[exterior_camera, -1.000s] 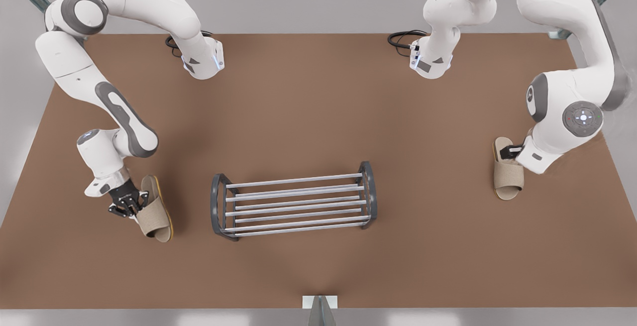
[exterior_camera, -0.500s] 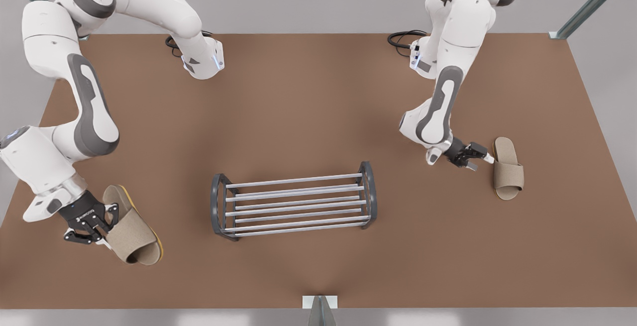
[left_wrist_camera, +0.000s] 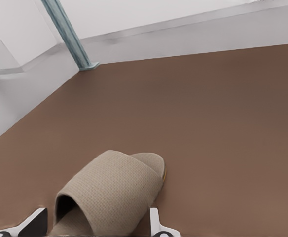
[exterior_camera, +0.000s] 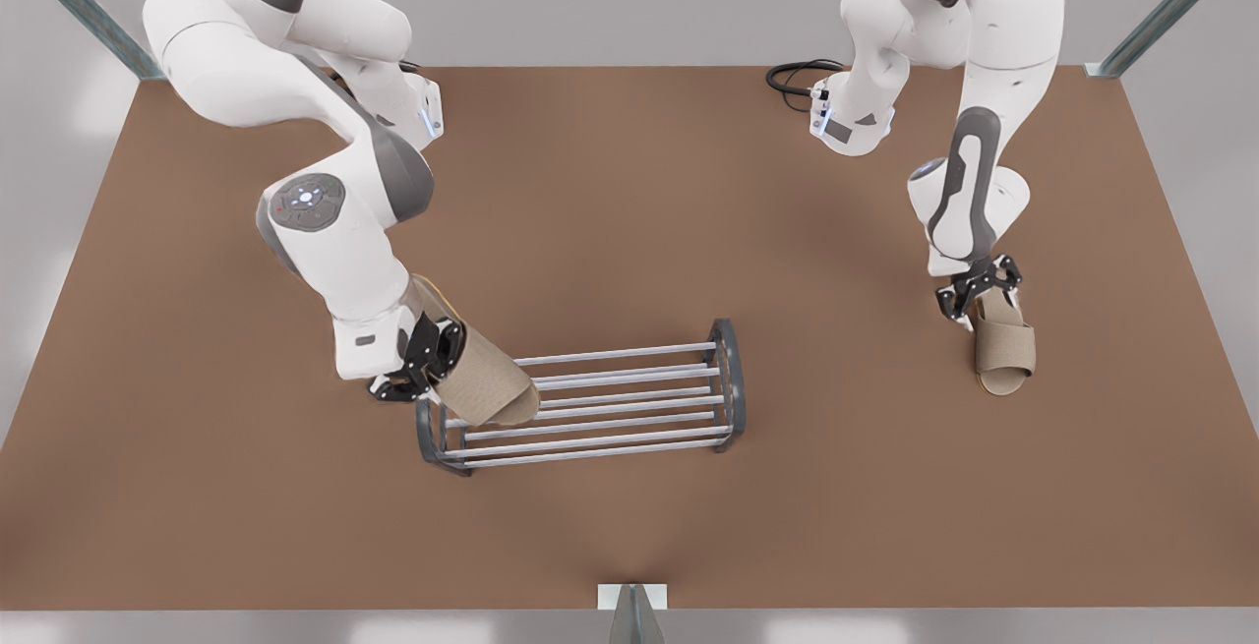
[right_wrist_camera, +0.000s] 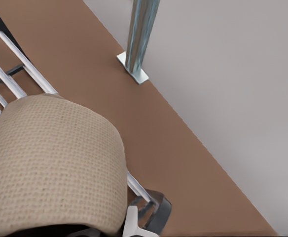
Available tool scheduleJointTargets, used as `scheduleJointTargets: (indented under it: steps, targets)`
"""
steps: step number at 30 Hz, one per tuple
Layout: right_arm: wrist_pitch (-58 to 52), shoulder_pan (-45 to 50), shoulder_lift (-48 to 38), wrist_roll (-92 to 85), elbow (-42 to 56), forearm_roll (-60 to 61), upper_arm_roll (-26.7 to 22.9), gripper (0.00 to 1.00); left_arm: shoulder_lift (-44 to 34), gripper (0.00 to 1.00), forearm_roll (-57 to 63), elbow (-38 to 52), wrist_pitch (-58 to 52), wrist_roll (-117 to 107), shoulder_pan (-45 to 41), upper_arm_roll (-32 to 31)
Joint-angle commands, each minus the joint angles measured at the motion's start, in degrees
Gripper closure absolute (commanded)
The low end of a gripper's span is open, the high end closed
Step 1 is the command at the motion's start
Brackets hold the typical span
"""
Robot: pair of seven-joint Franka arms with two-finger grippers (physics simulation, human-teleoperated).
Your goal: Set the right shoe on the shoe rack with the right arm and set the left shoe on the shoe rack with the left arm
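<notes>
The right gripper (exterior_camera: 418,369), on the arm at the front view's left, has its jaws clenched on the side of the right shoe (exterior_camera: 482,383) at the strap, carrying it above the end of the shoe rack (exterior_camera: 590,398) at the front view's left. That slipper is tilted, its open toe pointing toward the rack's middle and downward, its long axis running at a slant across the rods; in the right wrist view the woven strap (right_wrist_camera: 50,163) looms over the silvery rods and a dark end frame. Whether the sole touches the rods I cannot tell. Over at the front view's right, the left gripper (exterior_camera: 974,290) hangs at the heel of the left shoe (exterior_camera: 1003,349), jaws spread with a white fingertip (left_wrist_camera: 33,222) either side of the heel, not closed on it. This slipper lies flat on the brown worktop (exterior_camera: 629,231), well apart from the rack, toe pointing toward the camera.
</notes>
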Motion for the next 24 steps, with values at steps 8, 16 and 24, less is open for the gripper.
scheduleJointTargets:
  steps: [8, 16, 24]
  targets:
    - [-8.1, 17.5, 0.1, 77.0, 4.6, -11.8, -9.7, 0.79, 3.3, 0.0, 16.6, 0.7, 1.7, -73.9, 0.1, 0.1]
    - [10.2, 23.4, -1.1, 75.7, -1.1, -12.2, -24.8, 0.79, 9.8, 0.0, 20.5, 6.4, 1.6, -74.2, 2.6, -2.1]
    - [39.5, 11.8, -9.6, 78.6, -22.5, -15.5, -23.0, 0.79, 11.7, 0.0, 20.5, 8.1, 1.7, -74.1, 7.0, -7.0]
